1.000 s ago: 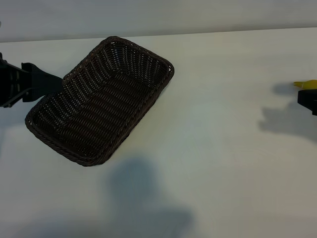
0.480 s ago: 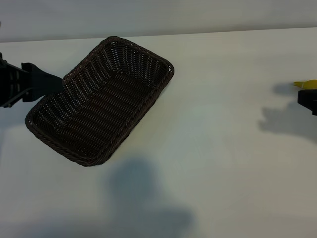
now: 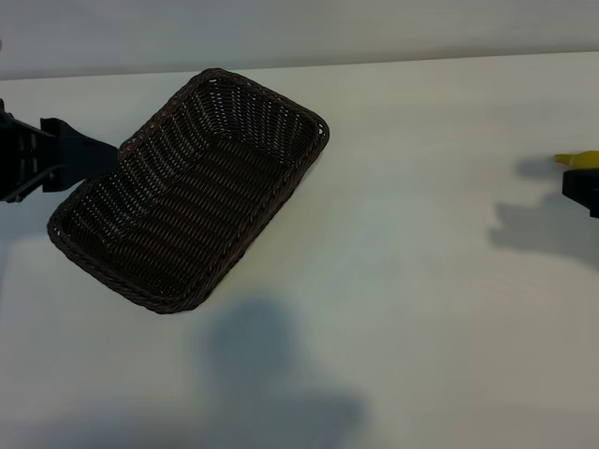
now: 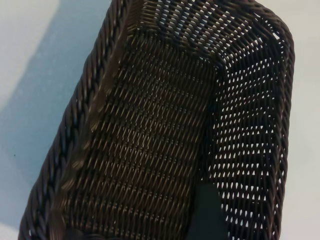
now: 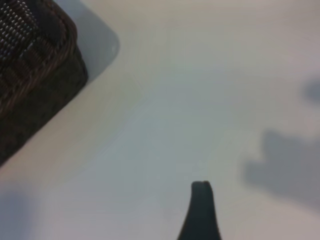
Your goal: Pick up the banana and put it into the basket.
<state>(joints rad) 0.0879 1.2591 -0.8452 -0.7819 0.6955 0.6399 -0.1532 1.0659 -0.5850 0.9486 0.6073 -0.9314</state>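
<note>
A: Nothing has moved since the earlier frames. Basket (image 3: 187, 192) sits empty at the left of the tabletop (image 3: 421, 234), same skew.

B: Arms?

A: Left gripper (image 3: 42, 157) hangs beside the basket's left rim, jaws closed, holding nothing. Right gripper (image 3: 582, 192) is at the right edge, also closed and empty.

B: Banana?

A: Only a yellow tip (image 3: 576, 159) shows just beside the right gripper, well apart from the basket. Judgement: pickup not yet begun.

1. The basket (image 3: 187, 201) is dark brown woven wicker with a braided rim.
2. The banana (image 3: 578, 159) tip is bright yellow.
3. The table (image 3: 421, 309) is plain white.
4. Both grippers are black.
</note>
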